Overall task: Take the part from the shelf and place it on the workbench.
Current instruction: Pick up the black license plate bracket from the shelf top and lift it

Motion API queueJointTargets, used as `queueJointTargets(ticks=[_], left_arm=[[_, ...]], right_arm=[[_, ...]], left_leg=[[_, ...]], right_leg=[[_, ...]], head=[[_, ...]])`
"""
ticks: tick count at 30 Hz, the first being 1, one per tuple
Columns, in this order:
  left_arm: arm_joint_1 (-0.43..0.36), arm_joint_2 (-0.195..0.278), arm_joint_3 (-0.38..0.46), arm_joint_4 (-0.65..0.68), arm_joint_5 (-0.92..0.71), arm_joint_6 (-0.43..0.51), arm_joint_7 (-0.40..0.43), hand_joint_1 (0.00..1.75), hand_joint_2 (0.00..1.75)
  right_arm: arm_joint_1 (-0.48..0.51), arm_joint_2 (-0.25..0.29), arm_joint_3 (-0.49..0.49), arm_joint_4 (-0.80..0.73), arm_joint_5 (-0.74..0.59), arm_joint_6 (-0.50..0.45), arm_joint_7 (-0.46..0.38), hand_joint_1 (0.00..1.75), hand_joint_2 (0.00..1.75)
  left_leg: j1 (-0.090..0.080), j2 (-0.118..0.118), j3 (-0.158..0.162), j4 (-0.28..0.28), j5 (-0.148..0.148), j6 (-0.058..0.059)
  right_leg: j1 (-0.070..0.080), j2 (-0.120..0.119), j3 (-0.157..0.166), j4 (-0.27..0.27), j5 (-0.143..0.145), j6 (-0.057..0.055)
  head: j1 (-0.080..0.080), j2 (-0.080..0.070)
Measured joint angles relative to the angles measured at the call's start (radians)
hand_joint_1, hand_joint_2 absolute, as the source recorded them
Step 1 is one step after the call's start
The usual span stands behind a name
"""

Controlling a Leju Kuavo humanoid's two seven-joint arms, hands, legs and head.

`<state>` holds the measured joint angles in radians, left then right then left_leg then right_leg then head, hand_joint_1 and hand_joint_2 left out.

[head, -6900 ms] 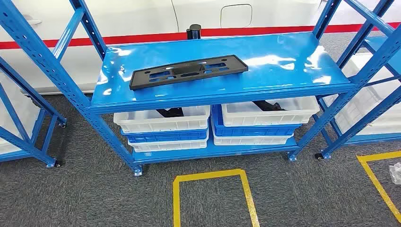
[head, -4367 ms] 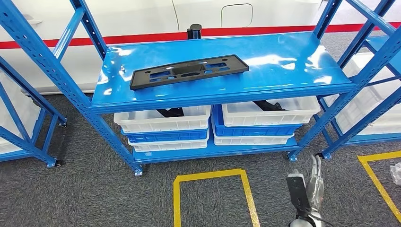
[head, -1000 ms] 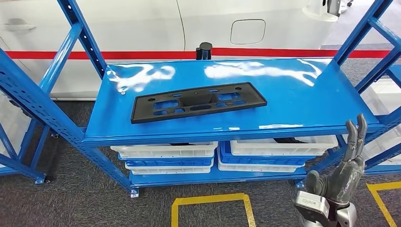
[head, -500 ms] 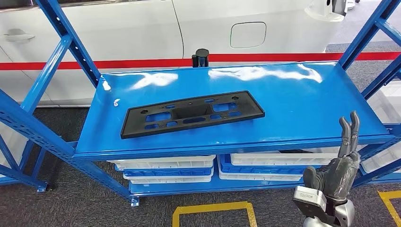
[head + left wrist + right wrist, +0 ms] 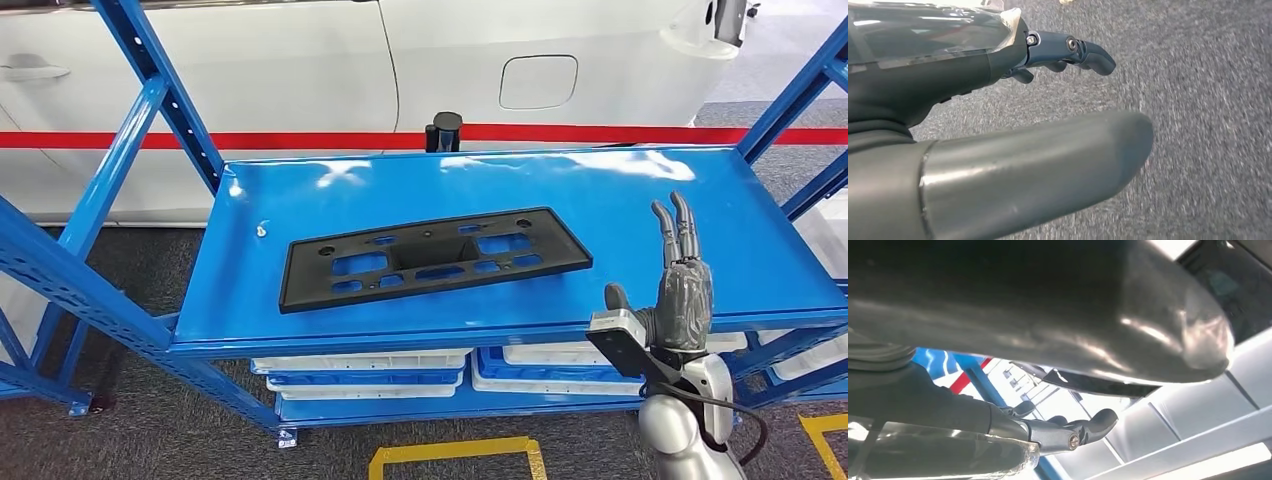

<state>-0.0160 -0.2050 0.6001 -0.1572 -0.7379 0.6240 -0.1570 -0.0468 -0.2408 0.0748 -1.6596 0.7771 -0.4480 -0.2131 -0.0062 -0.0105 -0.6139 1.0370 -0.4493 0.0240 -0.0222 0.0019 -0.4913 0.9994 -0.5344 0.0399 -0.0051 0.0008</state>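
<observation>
**Operator:** Right hand (image 5: 680,300) status first; we see it raised at the front edge of the shelf (image 5: 700,215), fingers (image 5: 676,228) straight, pointing up and a little apart, holding nothing; it stands near the right end of the part (image 5: 432,257) but does not touch it. The left hand (image 5: 998,125) hangs over grey carpet (image 5: 1208,100); its fingers are loosely curved with nothing in them.

**Technician:** Confirmed; where does the part lie?

**Operator:** Flat on the top deck of the blue shelf, left of centre, long axis roughly along the shelf with its right end turned slightly toward the back; it is well apart from the small black post (image 5: 443,130) at the rear edge.

**Technician:** Handling properties?

**Operator:** We judge it a moulded plastic plate: long, thin, black, pierced with rectangular cut-outs and small holes; probably light and fairly stiff, though a plate this long may flex or droop if taken at one end only. The glossy painted deck looks slippery; a push would likely slide the part rather than lift it.

**Technician:** Recommended grasp point?

**Operator:** We would take it at the right end or along the near long edge, thumb under and fingers over; since it lies flat, we may need to draw it to the shelf's front edge to get the thumb beneath. A cut-out near the right end offers a second purchase.
</observation>
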Motion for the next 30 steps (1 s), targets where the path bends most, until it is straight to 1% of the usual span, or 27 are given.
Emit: queueJointTargets(ticks=[2, 5, 9, 13, 18, 22, 26, 30], left_arm=[[0.0, -0.004, 0.0, 0.0, -0.001, 0.002, -0.002, 0.0, 0.0], [0.0, -0.005, 0.0, 0.0, -0.002, 0.003, -0.003, 0.0, 0.0], [-0.002, -0.005, -0.001, 0.0, -0.007, 0.002, -0.004, 0.0, 0.0], [-0.003, -0.004, -0.001, 0.0, -0.013, -0.002, -0.002, 0.0, 0.0], [-0.004, -0.002, -0.003, 0.0, -0.021, -0.006, 0.0, 0.0, 0.0], [-0.004, -0.001, -0.005, 0.0, -0.023, -0.01, 0.0, 0.0, 0.0], [-0.004, -0.001, -0.006, 0.0, -0.023, -0.01, 0.0, 0.0, 0.0], [-0.003, 0.0, -0.013, 0.0, -0.034, -0.017, -0.006, 0.0, 0.0]], right_arm=[[-0.021, -0.011, 0.002, 0.031, 0.009, 0.012, 0.006, 0.0, 0.0], [-0.045, -0.019, 0.006, 0.066, 0.03, 0.025, 0.021, 0.0, 0.0], [-0.083, -0.026, 0.023, 0.12, 0.105, 0.079, 0.062, 0.0, 0.0], [-0.149, -0.036, 0.07, 0.192, 0.165, 0.144, 0.082, 0.0, 0.0], [-0.235, -0.049, 0.148, 0.266, 0.188, 0.195, 0.09, 0.0, 0.0], [-0.27, -0.052, 0.204, 0.288, 0.198, 0.213, 0.105, 0.0, 0.0], [-0.284, -0.054, 0.23, 0.301, 0.198, 0.216, 0.11, 0.0, 0.0], [-0.286, -0.058, 0.262, 0.301, 0.203, 0.23, 0.126, 0.0, 1.75]], left_leg=[[0.0, 0.0, 0.001, 0.0, -0.002, 0.005], [-0.001, 0.0, 0.001, 0.0, -0.004, 0.008], [-0.002, 0.001, 0.002, 0.0, -0.005, 0.011], [-0.001, 0.002, 0.004, -0.001, -0.003, 0.013], [-0.001, 0.001, 0.008, -0.002, -0.003, 0.013], [0.0, 0.0, 0.009, -0.003, -0.003, 0.013], [0.0, 0.001, 0.008, -0.003, -0.003, 0.013], [0.0, 0.0, 0.009, -0.003, -0.003, 0.013]], right_leg=[[0.0, 0.0, 0.004, -0.005, 0.0, 0.001], [0.0, 0.0, 0.005, -0.008, 0.001, 0.003], [0.0, 0.0, 0.005, -0.009, 0.003, 0.006], [0.0, 0.0, 0.004, -0.009, 0.004, 0.009], [0.001, 0.0, 0.003, -0.009, 0.002, 0.013], [0.001, 0.0, 0.005, -0.009, 0.002, 0.012], [0.001, 0.0, 0.01, -0.009, 0.002, 0.012], [0.001, 0.0, 0.007, -0.009, 0.002, 0.012]], head=[[0.0, 0.0], [0.0, 0.0], [0.0, 0.0], [0.0, 0.0], [0.0, 0.0], [0.0, 0.0], [0.0, 0.0], [0.0, 0.0]])
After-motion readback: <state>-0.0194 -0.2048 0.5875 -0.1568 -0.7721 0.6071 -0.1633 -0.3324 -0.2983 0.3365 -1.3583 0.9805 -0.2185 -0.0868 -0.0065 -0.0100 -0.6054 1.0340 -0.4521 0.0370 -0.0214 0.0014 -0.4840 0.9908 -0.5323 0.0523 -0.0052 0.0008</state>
